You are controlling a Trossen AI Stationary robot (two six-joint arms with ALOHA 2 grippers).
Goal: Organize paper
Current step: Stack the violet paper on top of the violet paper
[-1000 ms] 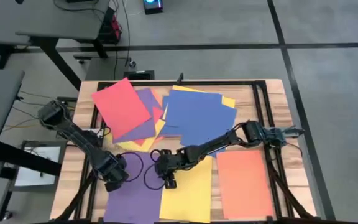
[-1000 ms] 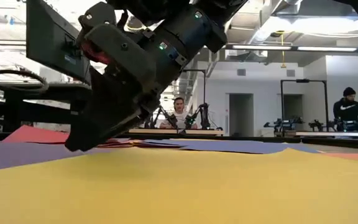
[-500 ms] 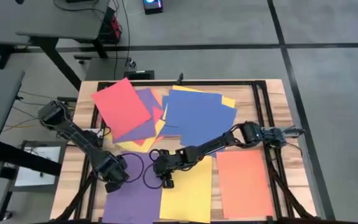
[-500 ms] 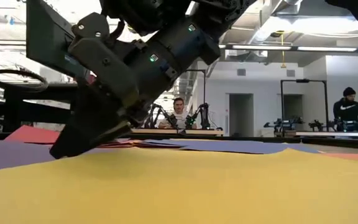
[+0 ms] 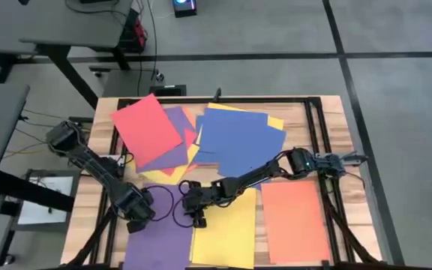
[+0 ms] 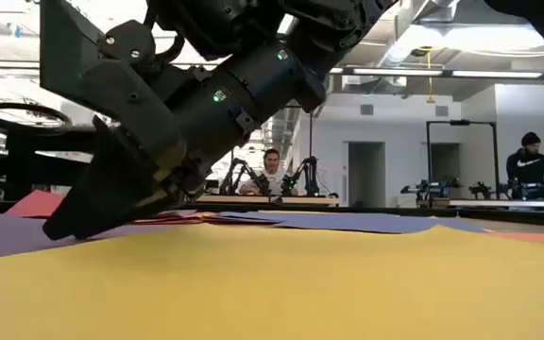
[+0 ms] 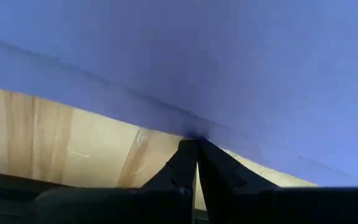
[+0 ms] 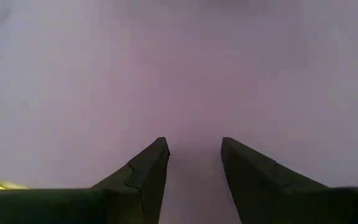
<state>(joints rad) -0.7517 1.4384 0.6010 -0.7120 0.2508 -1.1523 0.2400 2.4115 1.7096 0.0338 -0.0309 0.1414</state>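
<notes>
Loose pile of sheets sits at the far edge of the desk: red sheet on top at the far-left, blue sheet mid-far, w/ purple and yellow bits showing between and under them. Three sheets lie in a row along the near edge: purple sheet near-left, yellow sheet centre, orange sheet near-right.

Left gripper is low at the purple sheet's left edge, fingers pinched together right on that edge, bare wood beside it.

Right gripper reaches across to where the purple and yellow sheets meet, tips down at the paper, fingers parted w/ a gap, nothing between them. Low view shows it angled down onto the purple sheet.
</notes>
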